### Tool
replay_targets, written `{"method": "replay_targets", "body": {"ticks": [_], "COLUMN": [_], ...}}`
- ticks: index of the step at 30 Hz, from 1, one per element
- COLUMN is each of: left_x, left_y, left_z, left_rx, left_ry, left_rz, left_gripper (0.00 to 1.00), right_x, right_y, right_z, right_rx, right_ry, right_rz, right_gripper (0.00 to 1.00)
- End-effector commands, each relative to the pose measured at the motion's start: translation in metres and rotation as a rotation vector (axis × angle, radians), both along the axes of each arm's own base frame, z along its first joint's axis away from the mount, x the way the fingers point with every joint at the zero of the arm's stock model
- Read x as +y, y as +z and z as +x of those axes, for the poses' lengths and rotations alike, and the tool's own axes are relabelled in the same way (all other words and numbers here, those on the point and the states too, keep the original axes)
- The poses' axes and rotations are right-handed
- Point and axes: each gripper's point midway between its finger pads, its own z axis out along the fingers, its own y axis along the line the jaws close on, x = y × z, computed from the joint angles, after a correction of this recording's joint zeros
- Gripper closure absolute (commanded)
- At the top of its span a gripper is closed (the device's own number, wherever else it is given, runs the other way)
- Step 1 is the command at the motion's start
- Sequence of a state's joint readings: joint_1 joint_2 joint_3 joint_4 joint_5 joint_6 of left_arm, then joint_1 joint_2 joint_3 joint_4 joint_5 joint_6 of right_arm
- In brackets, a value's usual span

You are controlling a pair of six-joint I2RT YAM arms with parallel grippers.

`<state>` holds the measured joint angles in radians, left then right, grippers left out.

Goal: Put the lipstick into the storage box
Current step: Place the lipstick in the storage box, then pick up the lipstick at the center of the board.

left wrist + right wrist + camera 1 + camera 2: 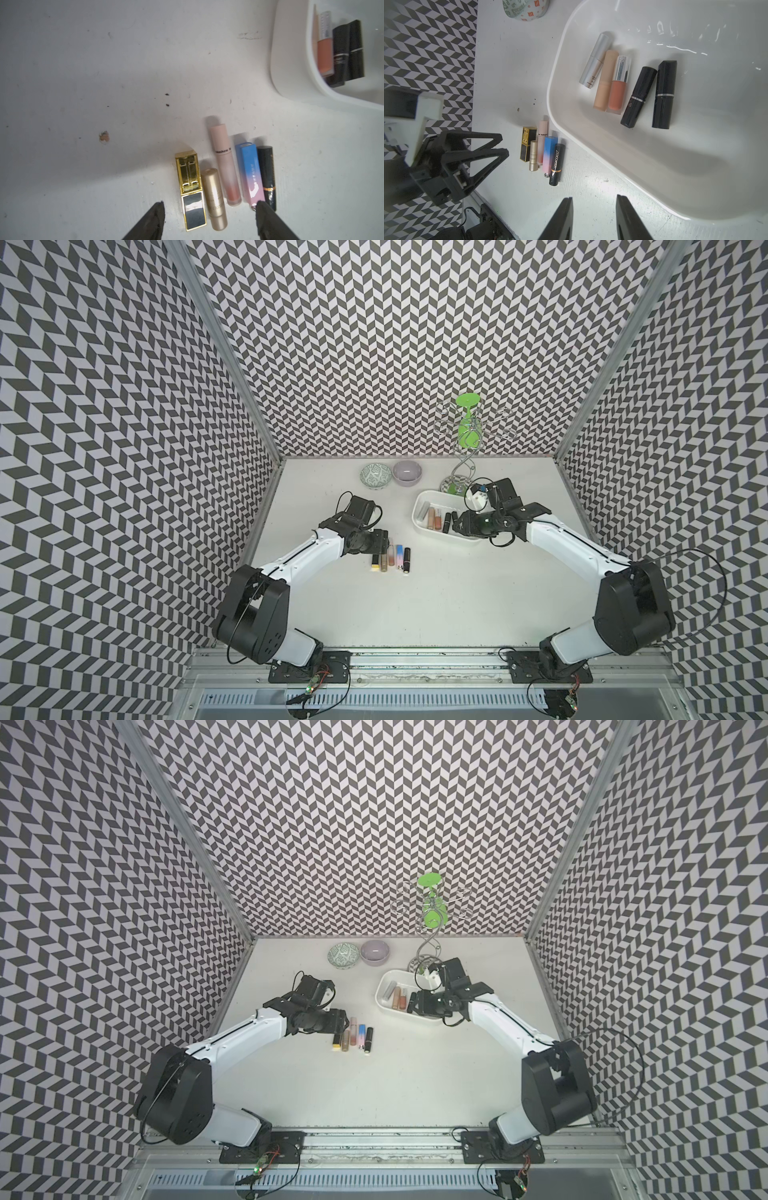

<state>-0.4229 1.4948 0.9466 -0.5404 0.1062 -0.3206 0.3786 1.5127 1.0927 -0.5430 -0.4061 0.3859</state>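
Chevron-patterned walls enclosed a scuffed white counter.

Nearest the arm bases lay the row of lipsticks, side by side and well apart from the storage box. The left wrist view showed a gold-black case, gold tube, pale pink tube, blue-to-pink tube and black tube.

The left end effector hung low over one end of the row, released and holding nothing. Its fingers were spread wide across four items. One fingertip overlapped the blue-to-pink tube's end in view, but both were still in the air, touching no tube.

Farther back, the storage box held five lipsticks. The right end effector was at its edge, jaws apart and empty.

At the rear stood a green-patterned bowl, a lilac bowl and a wire stand.

Risks, judged:
- A squeeze at this spread would likely gather several tubes. The round ones could roll, or the smooth case could squirt out.
- The fingertip could nudge the blue-to-pink tube and disturb the black tube beside it.
- The right arm, parked at the box, could obstruct the left arm's delivery.
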Motion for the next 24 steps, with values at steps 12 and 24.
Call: {"method": "replay_targets", "body": {"ticks": [12,24], "left_x": [0.014,0.019], "left_y": [-0.026,-0.044], "left_z": [0.023,0.031], "left_rx": [0.022,0.051], "left_ry": [-0.004,-0.022], "left_rz": [0.089,0.145], "left_gripper": [0.29,0.34], "right_x": [0.006,0.007], "right_y": [0.013,0.011], "right_z": [-0.001,-0.001], "right_rx": [-0.04,-0.032], "right_ry": [0.024,0.02], "right_rz": [0.034,0.046], "right_gripper": [0.62,0.62]}}
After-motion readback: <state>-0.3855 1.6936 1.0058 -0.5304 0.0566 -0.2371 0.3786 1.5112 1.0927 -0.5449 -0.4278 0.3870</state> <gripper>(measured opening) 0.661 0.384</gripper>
